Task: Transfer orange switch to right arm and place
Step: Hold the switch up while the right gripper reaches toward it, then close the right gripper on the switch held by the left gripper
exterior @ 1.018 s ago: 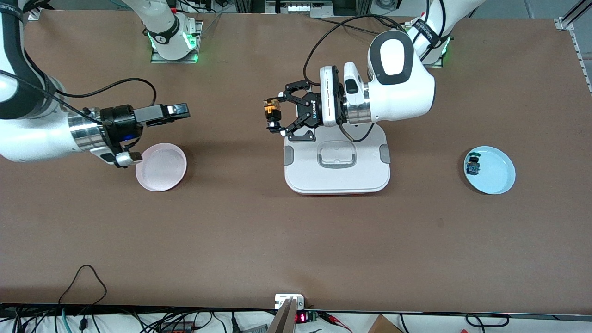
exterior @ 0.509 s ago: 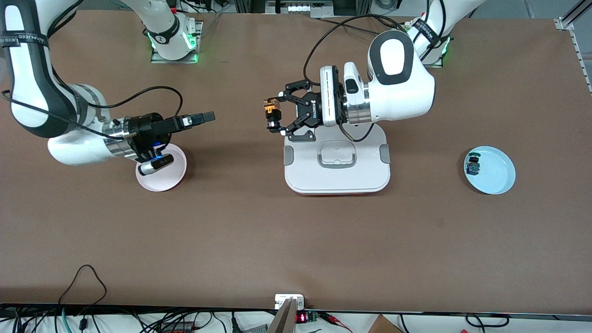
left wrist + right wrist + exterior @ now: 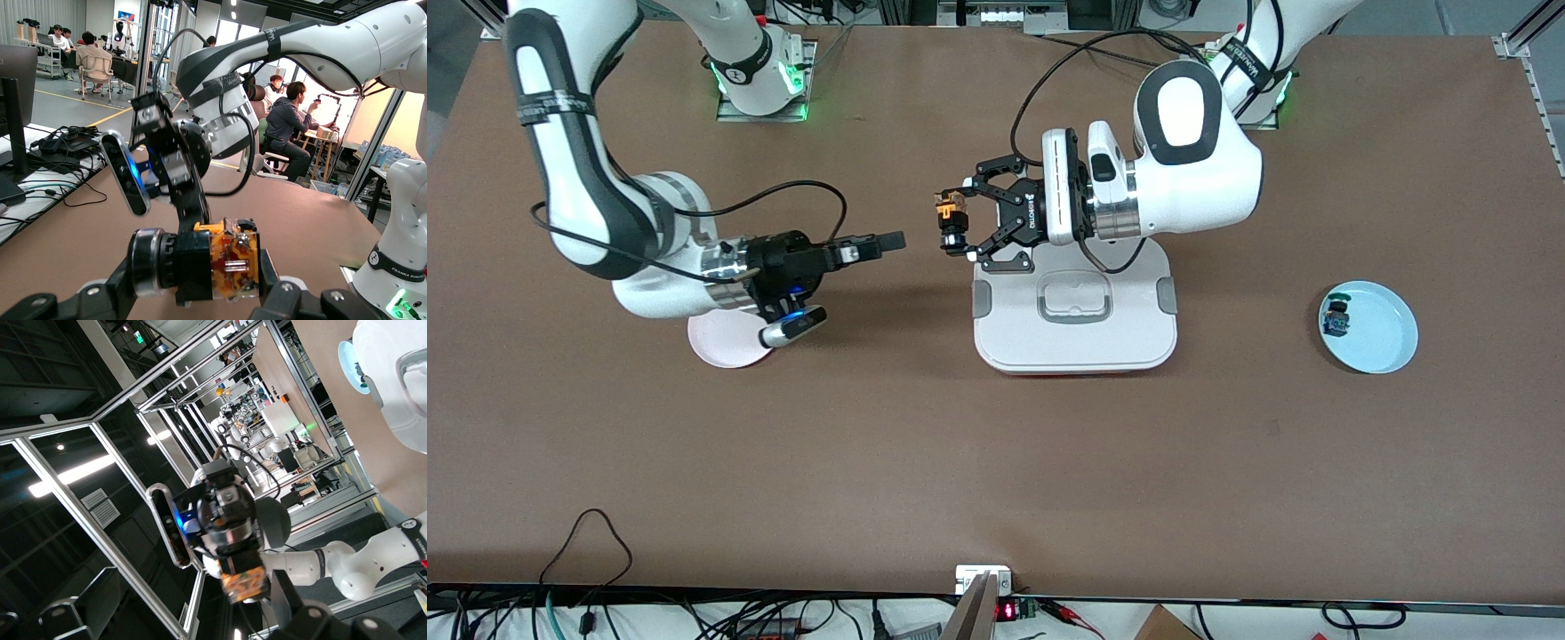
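Observation:
My left gripper point(image 3: 958, 225) is shut on the orange switch point(image 3: 945, 216) and holds it in the air just off the white lid's edge, toward the right arm's end. In the left wrist view the switch point(image 3: 223, 263) sits clamped between the black fingers point(image 3: 293, 300). My right gripper point(image 3: 895, 238), slim and black, is level with the switch and a short gap from it, with its fingers apart. In the right wrist view the switch point(image 3: 244, 582) shows straight ahead of the fingers, not between them.
A white lid with a handle point(image 3: 1074, 307) lies under the left wrist. A pink plate point(image 3: 720, 345) lies partly under the right arm. A pale blue plate point(image 3: 1383, 333) at the left arm's end holds a small black part with a blue-green face point(image 3: 1336, 317).
My right arm has swung from over the pink plate toward the middle, bringing its gripper close to the switch. The left gripper has held still with the switch.

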{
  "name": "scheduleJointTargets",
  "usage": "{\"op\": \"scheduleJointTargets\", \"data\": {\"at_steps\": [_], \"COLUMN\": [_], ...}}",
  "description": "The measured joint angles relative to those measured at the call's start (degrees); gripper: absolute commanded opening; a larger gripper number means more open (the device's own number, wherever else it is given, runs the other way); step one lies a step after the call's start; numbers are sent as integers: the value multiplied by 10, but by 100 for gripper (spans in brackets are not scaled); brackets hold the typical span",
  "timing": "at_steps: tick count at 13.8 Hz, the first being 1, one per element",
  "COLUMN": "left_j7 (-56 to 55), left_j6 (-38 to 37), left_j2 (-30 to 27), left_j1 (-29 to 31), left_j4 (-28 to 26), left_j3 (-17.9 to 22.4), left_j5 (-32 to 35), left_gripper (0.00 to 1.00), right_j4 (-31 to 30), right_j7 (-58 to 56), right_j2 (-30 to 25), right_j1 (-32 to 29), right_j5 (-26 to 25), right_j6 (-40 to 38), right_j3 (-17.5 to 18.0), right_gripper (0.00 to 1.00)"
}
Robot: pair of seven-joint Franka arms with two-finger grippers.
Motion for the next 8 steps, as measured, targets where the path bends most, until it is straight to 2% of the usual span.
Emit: {"op": "scheduleJointTargets", "data": {"at_steps": [4, 8], "left_j7": [0, 0], "left_j6": [0, 0], "left_j2": [0, 0], "left_j1": [0, 0], "left_j4": [0, 0], "left_j3": [0, 0], "left_j5": [0, 0], "left_gripper": [0, 0], "right_j4": [0, 0], "right_j7": [-8, -8], "right_j2": [7, 8], "right_j1": [25, 48], "right_j5": [39, 46], "right_j6": [22, 29], "right_j3": [0, 0], "right_gripper": [100, 100]}}
